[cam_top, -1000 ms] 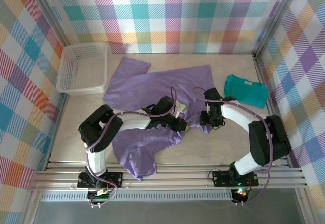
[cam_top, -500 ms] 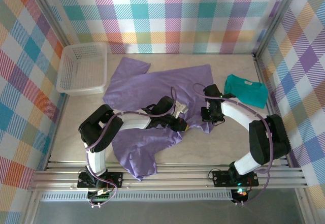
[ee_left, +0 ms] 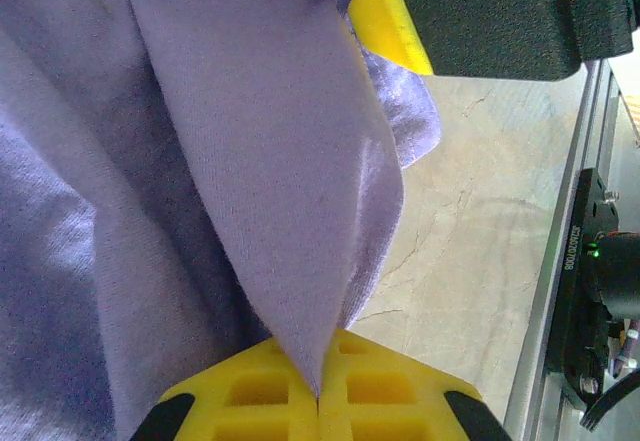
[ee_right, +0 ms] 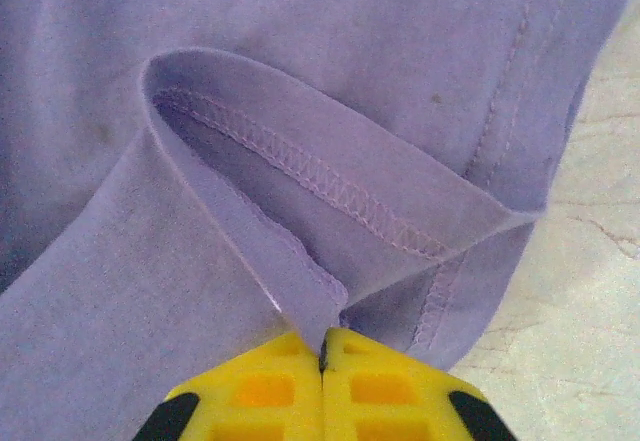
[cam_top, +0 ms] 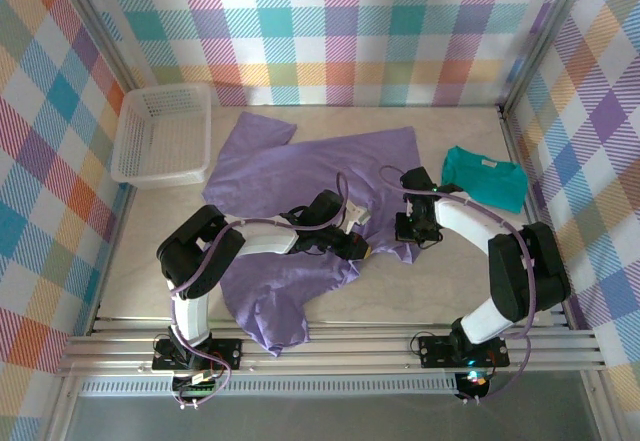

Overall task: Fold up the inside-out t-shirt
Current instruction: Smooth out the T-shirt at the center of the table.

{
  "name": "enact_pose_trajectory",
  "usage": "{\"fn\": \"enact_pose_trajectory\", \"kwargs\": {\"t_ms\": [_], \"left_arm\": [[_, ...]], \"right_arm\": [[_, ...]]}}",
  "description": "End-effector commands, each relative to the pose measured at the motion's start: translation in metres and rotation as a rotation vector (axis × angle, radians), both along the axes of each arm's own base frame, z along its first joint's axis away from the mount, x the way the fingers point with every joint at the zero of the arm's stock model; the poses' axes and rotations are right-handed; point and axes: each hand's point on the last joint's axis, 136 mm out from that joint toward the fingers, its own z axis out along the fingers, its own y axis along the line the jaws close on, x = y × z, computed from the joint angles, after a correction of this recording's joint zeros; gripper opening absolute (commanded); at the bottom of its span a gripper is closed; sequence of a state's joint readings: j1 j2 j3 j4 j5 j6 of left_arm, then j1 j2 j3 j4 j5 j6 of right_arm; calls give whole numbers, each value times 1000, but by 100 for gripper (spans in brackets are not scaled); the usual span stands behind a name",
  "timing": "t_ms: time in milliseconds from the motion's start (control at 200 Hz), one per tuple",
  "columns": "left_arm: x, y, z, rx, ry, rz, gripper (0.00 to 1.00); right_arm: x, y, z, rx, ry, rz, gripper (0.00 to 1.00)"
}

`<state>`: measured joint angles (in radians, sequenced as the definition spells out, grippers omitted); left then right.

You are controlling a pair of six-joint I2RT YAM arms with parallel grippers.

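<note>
- We now see the right gripper closed tight; a second ago its jaws stood apart.
- A hem fold of the inside-out t-shirt sits pinched between them.

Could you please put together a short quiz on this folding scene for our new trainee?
1. True or false: the right gripper is shut on an edge of the lavender t-shirt.
2. In the top view, what lies on the table to the right of the lavender t-shirt? A. a towel; B. the teal t-shirt; C. a cup.
3. What is pinched in the left gripper?
Key: 1 true; 2 B; 3 a fold of the lavender t-shirt.
</note>
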<state>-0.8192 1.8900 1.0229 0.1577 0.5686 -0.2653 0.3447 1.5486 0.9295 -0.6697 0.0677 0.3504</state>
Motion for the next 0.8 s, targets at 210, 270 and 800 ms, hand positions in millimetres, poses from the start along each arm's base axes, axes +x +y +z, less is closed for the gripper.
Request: {"fn": "enact_pose_trajectory", "kwargs": {"t_ms": [210,270,800], "left_arm": [[34,-10,3,32,-19,94,0],[45,-17,7,30,-27,121,0],[-22,168,14,527,72,490,48]], "right_arm": [[25,12,93,678,-160,-68,0],[29,9,103,772,-166,-85,0],[72,-34,92,620,-259,-213,0]]}}
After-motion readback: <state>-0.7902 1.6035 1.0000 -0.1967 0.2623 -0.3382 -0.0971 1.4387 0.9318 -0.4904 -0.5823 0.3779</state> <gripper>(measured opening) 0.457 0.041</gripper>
